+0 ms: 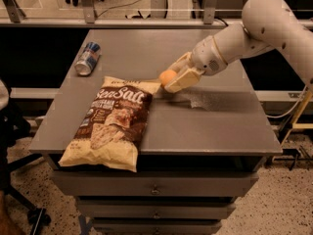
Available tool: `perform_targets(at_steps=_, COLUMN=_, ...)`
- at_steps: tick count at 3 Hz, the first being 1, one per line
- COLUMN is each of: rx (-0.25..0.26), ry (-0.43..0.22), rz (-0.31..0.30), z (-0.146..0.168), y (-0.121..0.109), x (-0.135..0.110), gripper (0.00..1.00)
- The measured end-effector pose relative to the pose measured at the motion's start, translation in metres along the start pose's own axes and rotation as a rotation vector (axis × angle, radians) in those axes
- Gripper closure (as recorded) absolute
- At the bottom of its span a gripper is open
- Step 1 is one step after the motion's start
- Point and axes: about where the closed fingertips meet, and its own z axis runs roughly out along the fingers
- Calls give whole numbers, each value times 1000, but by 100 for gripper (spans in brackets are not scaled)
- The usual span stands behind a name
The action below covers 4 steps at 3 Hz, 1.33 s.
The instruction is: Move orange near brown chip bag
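Note:
The orange is a small round fruit held between the pale fingers of my gripper, just above the grey tabletop. It sits right at the top right corner of the brown chip bag. The bag lies flat at the front left of the table, with "Sea Salt" lettering and pale yellow edges. My white arm reaches in from the upper right.
A blue and silver can lies on its side at the back left of the grey table. Drawers run below the table's front edge. Chair legs stand on the floor behind. A dark chair base stands at the left.

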Motion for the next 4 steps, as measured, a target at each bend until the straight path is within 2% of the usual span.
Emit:
perform_targets(at_steps=1, rx=-29, ry=-4, rz=18, z=6, y=9, x=7, gripper=100)
perform_targets(at_steps=2, rx=-35, ry=-7, rz=26, z=7, y=10, x=10, gripper=100)
perform_targets(at_steps=3, rx=-40, ry=-7, rz=25, z=10, y=11, x=9, gripper=82)
perform_targets(at_steps=4, rx=-44, ry=-8, rz=24, z=12, y=11, x=9, gripper=59)
